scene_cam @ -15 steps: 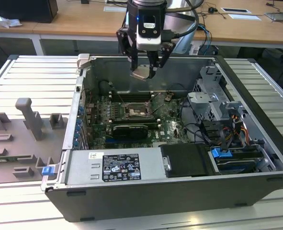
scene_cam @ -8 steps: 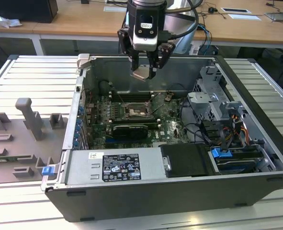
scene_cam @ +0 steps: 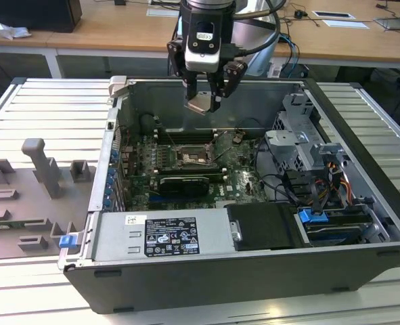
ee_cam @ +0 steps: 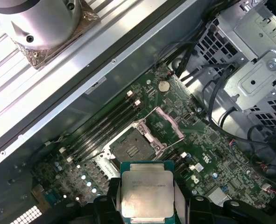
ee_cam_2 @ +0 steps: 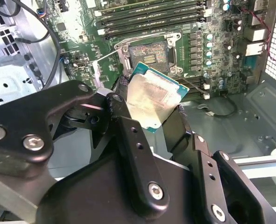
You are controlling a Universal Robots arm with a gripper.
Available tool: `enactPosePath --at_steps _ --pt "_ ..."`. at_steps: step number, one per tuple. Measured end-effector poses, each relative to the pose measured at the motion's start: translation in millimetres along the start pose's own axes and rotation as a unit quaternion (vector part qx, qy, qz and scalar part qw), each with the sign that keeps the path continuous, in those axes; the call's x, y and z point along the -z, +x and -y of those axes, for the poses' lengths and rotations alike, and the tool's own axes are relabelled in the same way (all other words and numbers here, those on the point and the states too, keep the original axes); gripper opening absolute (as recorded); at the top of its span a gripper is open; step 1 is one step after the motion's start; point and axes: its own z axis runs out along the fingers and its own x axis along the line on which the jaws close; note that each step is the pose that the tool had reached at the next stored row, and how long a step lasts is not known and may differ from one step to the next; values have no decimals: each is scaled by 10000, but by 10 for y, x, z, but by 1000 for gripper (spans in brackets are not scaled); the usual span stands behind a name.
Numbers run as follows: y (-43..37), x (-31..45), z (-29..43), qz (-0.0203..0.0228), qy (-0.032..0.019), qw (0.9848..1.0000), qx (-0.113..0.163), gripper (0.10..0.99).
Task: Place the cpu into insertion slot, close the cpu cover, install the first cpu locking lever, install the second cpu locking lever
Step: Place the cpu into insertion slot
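Between the claw's fingers: the cpu (ee_cam: pixel 147 193), pinched by two opposite edges, with its metal lid towards the first wrist view.
Claw: the claw (scene_cam: pixel 203 100) is narrowed onto the chip and hangs above the open computer case (scene_cam: pixel 152 291), well apart from the board.
Below the claw: the insertion slot (ee_cam: pixel 133 147), bare, on the green motherboard (ee_cam: pixel 203 140).
At the slot's edge: the cpu cover (ee_cam: pixel 169 125) stands swung up, so the opening under the claw is free.
Step in hand: by my reading, carrying the chip to the slot; nothing is seated yet.
Doing it well: probably square the chip's edges to the slot frame and keep it level. Lower it straight, with no sideways slide, since the contact field looks fine and easily bent. The grip should stay on the edges only.
Cpu: a flat square with a dull tan-silver lid, smeared and matte, on a thin teal-green base that shows as a rim.
Slot: a dark square recess with a grainy contact field.
Cover: a thin grey metal frame with a large window.
Fingers: black, hard and blocky, held by screws.
Beside the slot: long black memory slots (ee_cam: pixel 105 128) in parallel rows.
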Motion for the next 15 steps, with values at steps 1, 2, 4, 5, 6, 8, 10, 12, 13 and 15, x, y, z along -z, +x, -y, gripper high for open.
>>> enactPosePath --at_steps 1,2,4,5,6,8,10,12,13,15 --pt "0 -1 0 2 0 10000 -26 541" --pt "0 -1 0 3 -1 10000 -39 541" --pt "0 -1 0 6 -1 10000 -66 541" --pt "0 -1 0 7 -1 10000 -85 541" --pt "0 -1 0 8 -2 10000 -94 541" --pt "0 -2 0 10 -2 9999 -117 541" --pt "0 -2 0 13 -2 9999 -155 541" --pt "0 -2 0 15 -3 9998 -177 541" --pt "0 -2 0 18 -3 9998 -208 541" --pt "0 -2 0 20 -4 9997 -236 541"
